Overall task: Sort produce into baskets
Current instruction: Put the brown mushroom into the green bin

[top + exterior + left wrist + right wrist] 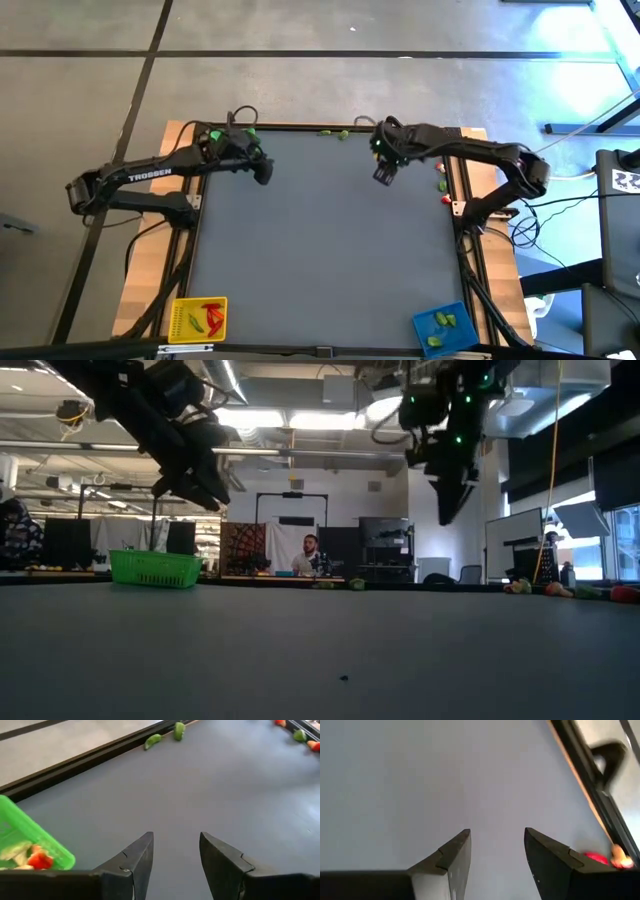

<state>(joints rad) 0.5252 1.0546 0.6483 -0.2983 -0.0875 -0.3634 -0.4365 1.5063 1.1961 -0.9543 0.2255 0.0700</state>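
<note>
Yellow basket (pixel 200 320) and blue basket (pixel 443 329) sit at the surface's near edge — well apart from both empty, parted end effectors: left end effector (pixel 265 175), right end effector (pixel 383 175).

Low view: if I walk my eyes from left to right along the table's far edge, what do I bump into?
Green basket → little green produce pieces → a mixed cluster of produce at the far right, ending in a red piece.
</note>
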